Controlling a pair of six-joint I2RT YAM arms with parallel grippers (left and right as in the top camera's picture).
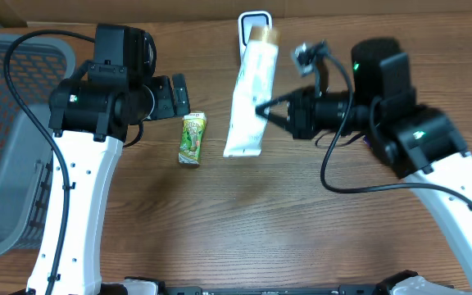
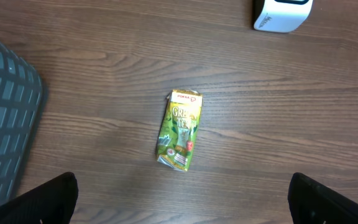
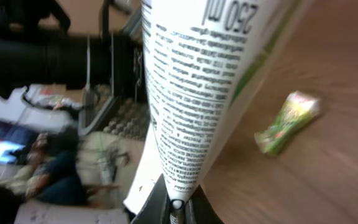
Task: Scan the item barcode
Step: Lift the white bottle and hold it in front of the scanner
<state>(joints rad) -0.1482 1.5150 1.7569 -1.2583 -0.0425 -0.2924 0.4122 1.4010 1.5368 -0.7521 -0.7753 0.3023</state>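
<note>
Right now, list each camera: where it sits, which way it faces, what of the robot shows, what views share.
Overhead: fixed above the table, facing down; both arms show, the right claw shut on the tube, the left claw open.
Left wrist: on the left arm, facing down at the carton; its fingertips show in the bottom corners.
Right wrist: on the right arm, facing along the tube; its fingers show at the bottom edge.
Shared: the carton lies in all three views.
</note>
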